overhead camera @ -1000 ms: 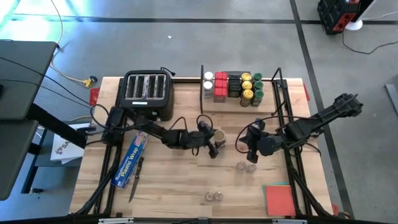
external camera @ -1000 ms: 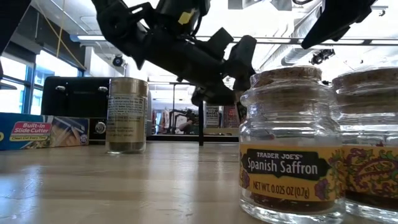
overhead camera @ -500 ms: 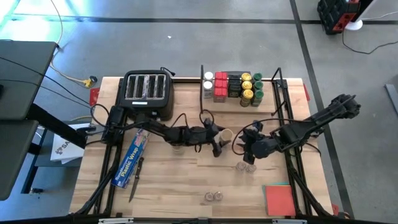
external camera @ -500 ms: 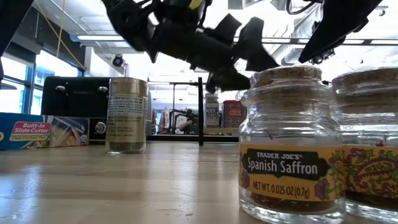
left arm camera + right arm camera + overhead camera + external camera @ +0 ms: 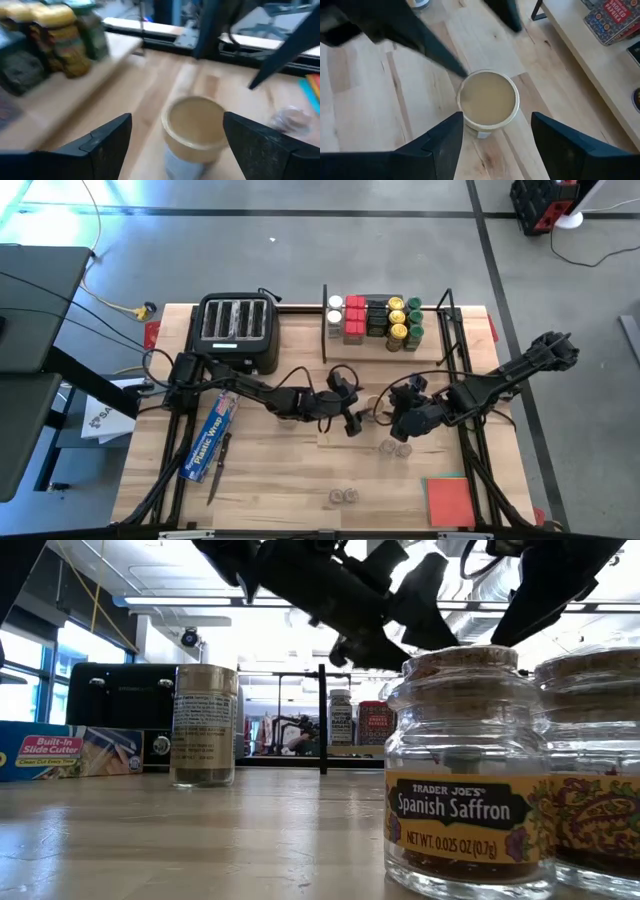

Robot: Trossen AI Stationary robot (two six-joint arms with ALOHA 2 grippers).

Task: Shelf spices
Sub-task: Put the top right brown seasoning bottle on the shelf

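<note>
1. Movement since one second earlier: the left gripper point(image 5: 177, 116) has been raised a little over the middle of the table point(image 5: 270, 480); its fingers are held apart, one on each side of the tan-lidded jar point(image 5: 488, 102), with no grip seen.
2. The jar is found upright on the boards, farther toward the right arm than before, and well short of the shelf point(image 5: 430, 350).
3. The right gripper point(image 5: 497, 116) has been opened and is now poised directly above the same jar, fingers spread wide either side of the lid; nothing is clamped.
4. Judgement: a hand-across between arms is indicated; the jar is not yet shelved, and the right arm is the better placed to finish.
5. Surface, left to right: black toaster point(image 5: 237, 328); blue plastic-wrap box point(image 5: 210, 435); a second tall jar point(image 5: 203, 725), unmoved; two tiny clear jars point(image 5: 343, 496) near the front edge, labelled saffron in the low view; two more point(image 5: 395, 448) just beneath the right gripper; shelved spices point(image 5: 375, 320) grouped at the back; red pad point(image 5: 450, 500) at the front right.
6. Room: grey floor marked with dark lines; ceiling lights and bright windows are seen beyond the table.
</note>
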